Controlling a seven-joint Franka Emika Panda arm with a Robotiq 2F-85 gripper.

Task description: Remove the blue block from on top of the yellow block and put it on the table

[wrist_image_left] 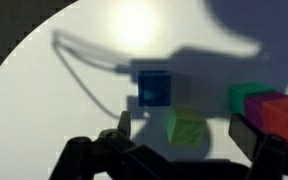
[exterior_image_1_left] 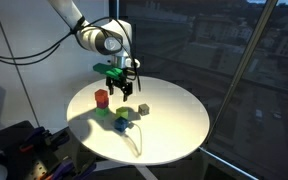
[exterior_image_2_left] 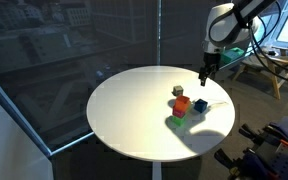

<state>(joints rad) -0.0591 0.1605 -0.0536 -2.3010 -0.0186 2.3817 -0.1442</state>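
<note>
The blue block (wrist_image_left: 154, 88) sits on the white table (wrist_image_left: 44, 90), right beside the yellow block (wrist_image_left: 186, 128), which looks lime in this light. It is not on top of the yellow block. In the exterior views the blue block (exterior_image_1_left: 121, 125) (exterior_image_2_left: 199, 105) also rests on the table top (exterior_image_1_left: 174, 125), with the yellow block (exterior_image_1_left: 120, 115) touching or almost touching it. My gripper (wrist_image_left: 184, 125) is open and empty. It hangs above the blocks (exterior_image_1_left: 124, 92) (exterior_image_2_left: 204, 78), and in the wrist view the yellow block shows between its two fingers.
A red block (wrist_image_left: 284, 112) (exterior_image_1_left: 100, 97) sits on a purple block, which sits on a green block (wrist_image_left: 246, 96) (exterior_image_1_left: 103, 110) close by. A grey cube (exterior_image_1_left: 142, 108) (exterior_image_2_left: 178, 91) stands apart. The thin shadow of my cable (wrist_image_left: 84, 70) lies across the table near the blue block.
</note>
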